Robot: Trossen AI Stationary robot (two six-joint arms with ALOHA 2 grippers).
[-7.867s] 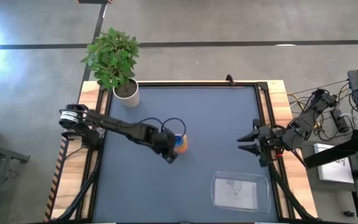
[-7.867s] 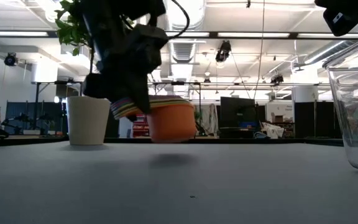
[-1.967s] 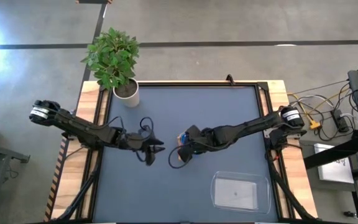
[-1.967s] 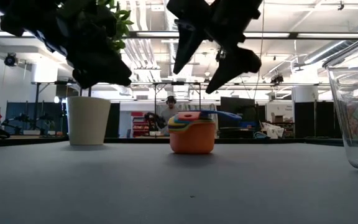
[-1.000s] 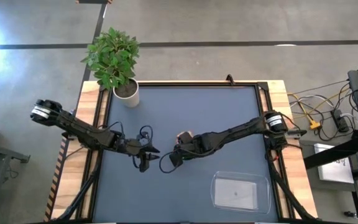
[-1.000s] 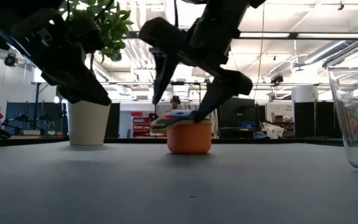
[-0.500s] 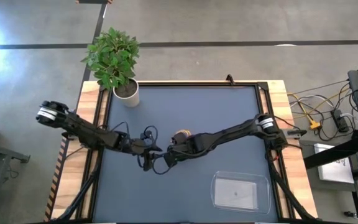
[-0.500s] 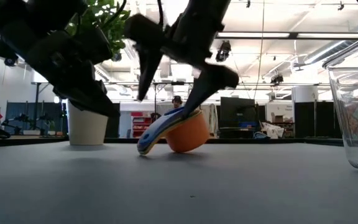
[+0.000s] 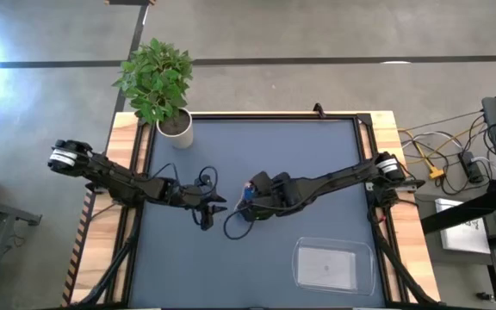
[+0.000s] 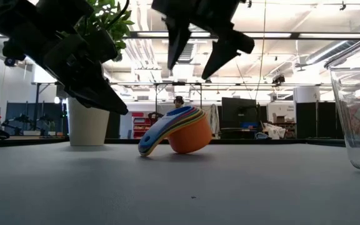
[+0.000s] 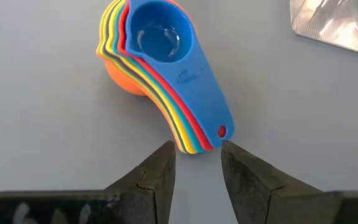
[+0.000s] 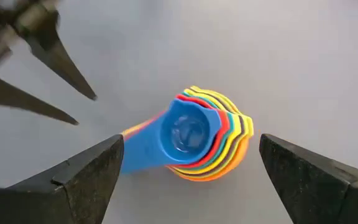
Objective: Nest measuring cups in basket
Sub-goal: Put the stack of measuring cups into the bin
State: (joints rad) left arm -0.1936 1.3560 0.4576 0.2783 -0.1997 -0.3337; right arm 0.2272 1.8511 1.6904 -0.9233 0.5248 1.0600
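Observation:
The measuring cups (image 11: 160, 56) are nested in one stack, blue innermost and orange (image 10: 191, 139) outermost. The stack lies tilted mid-table, resting on the orange cup's lower side and on the handle ends (image 10: 145, 149). My right gripper (image 10: 190, 67) hangs open above the stack, one finger on either side in the right wrist view, touching nothing. My left gripper (image 9: 213, 207) is to the stack's left. Its fingers (image 11: 160, 171) stand a little apart just short of the handle ends (image 11: 204, 140), with nothing between them. The clear basket (image 9: 334, 263) stands near the table's near right corner.
A white plant pot (image 9: 176, 127) with a green plant stands at the far left corner. In the low view the basket's wall (image 10: 358, 112) rises at the right. Bare dark mat (image 9: 317, 155) lies between the stack and the far edge.
My right gripper, which stood low around the upright stack, pushed it toward the table's left, tipped it onto its handle ends, then rose clear and drew back rightward, still open. The stack stays tilted, handles down toward my left gripper.

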